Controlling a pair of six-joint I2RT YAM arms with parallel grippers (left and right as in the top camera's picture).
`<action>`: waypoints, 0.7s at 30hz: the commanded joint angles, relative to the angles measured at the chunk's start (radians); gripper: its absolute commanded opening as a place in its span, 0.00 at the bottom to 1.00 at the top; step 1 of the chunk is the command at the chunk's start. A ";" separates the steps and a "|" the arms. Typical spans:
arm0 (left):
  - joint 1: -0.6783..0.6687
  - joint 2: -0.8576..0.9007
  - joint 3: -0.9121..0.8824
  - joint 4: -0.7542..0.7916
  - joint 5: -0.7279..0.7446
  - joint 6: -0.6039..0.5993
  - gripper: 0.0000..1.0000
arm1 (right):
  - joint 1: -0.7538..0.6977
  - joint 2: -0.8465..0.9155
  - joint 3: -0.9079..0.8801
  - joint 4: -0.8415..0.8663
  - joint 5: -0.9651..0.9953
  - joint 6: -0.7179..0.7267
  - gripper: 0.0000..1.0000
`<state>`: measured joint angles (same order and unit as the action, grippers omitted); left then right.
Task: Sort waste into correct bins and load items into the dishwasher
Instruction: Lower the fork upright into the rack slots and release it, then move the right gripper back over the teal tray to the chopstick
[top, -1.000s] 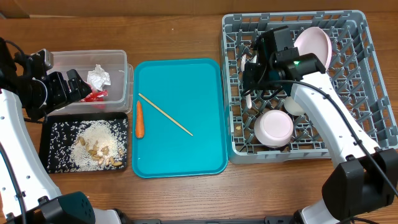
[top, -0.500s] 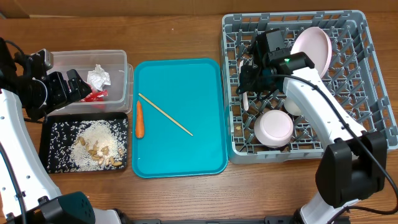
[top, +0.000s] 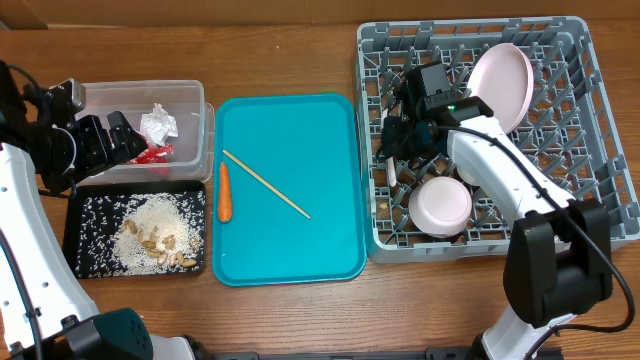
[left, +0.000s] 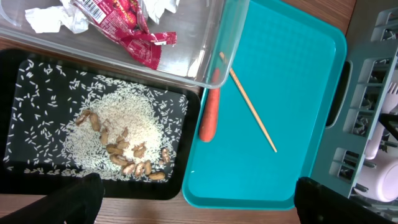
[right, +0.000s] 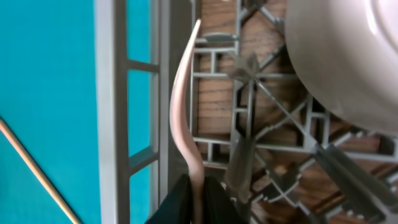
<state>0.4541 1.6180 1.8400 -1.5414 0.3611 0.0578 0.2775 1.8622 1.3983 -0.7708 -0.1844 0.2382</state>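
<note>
Grey dish rack (top: 590, 120) is sitting at the table's right side, and I'm working over its left edge. The teal tray (top: 300, 140) is lying mid-table as the staging spot. It's carrying only the carrot (top: 225, 192) and the thin chopstick (top: 265, 183), so both are waiting to be sorted.

The clear tub (top: 140, 84) at far left is taking dry rubbish, namely the paper wad (top: 158, 124) and the red wrapper (left: 124, 25). The black tray (top: 68, 230) just in front of it is taking food, with the rice (top: 160, 222) piled up and nut scraps (top: 165, 255) on top. I'm judging the carrot belongs there too.

The pale-pink plate (top: 503, 85) is standing on edge between pegs at the rack's back, likely so it drains. The bowl (top: 441, 205) is sitting mouth-down near the front.

My right gripper (right: 198, 193) is reaching down just inside the rack's left wall. Its jaws are narrow and pinching the white plastic fork (right: 181, 106) partway along. I'm holding it by the middle so the rest can slot down through the grid beside the wall, with the bowl close on the other side. I'm judging the fork is about placed and release is next.

My left gripper (left: 199, 202) is hanging over the seam between the black tray and the clear tub. Its jaws are spread wide and gripping nothing, parked well left of the carrot, which is probably its next pick.
</note>
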 joint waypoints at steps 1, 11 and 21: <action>0.004 -0.002 0.018 0.002 -0.006 -0.006 1.00 | 0.004 0.002 -0.001 0.008 -0.005 -0.001 0.19; 0.003 -0.002 0.018 0.002 -0.006 -0.006 1.00 | 0.004 -0.019 0.048 -0.032 -0.005 0.001 0.24; 0.003 -0.002 0.018 0.002 -0.006 -0.006 1.00 | 0.021 -0.193 0.107 -0.061 -0.131 0.001 0.29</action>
<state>0.4541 1.6180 1.8400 -1.5414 0.3607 0.0578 0.2840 1.7660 1.4605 -0.8345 -0.2497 0.2359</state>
